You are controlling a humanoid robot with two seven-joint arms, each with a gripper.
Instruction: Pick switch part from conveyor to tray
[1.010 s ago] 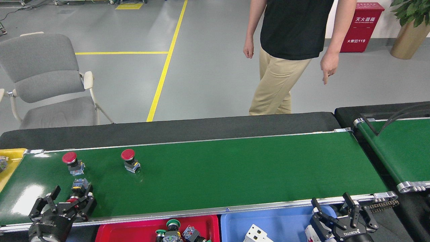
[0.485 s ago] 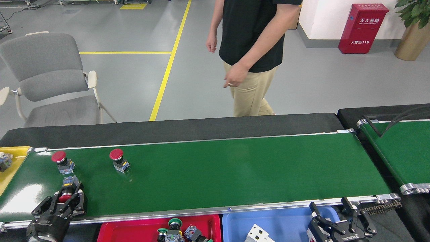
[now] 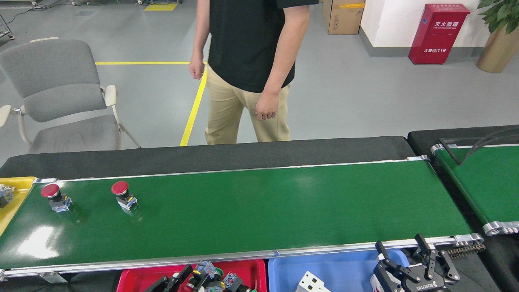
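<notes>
The left claw (image 3: 190, 280) hangs low over the red tray (image 3: 134, 279) at the bottom edge of the view, its fingers open by a switch part (image 3: 204, 271) with a blue-grey body; it looks placed there so the part can be dropped among the switch parts already lying in that tray, including a green-capped one (image 3: 218, 272). I judge this to be the delivery step, with the claw already opened to release. 2 more red-capped switch parts rest on the conveyor (image 3: 259, 211) toward its left end: one (image 3: 121, 194) further in, and another (image 3: 54, 196) near the yellow bin (image 3: 14, 184), which sits off the belt's left end and holds at least 1 small part. The right claw (image 3: 413, 265) waits with fingers spread and empty over the blue tray (image 3: 336, 265), which holds white boxy parts (image 3: 310, 283) of a different kind, so the trays seem to sort by type. A person (image 3: 247, 69) stands beyond the far side of the conveyor, hands down and clear of the belt. A grey chair (image 3: 56, 93) stands on the floor behind.
</notes>
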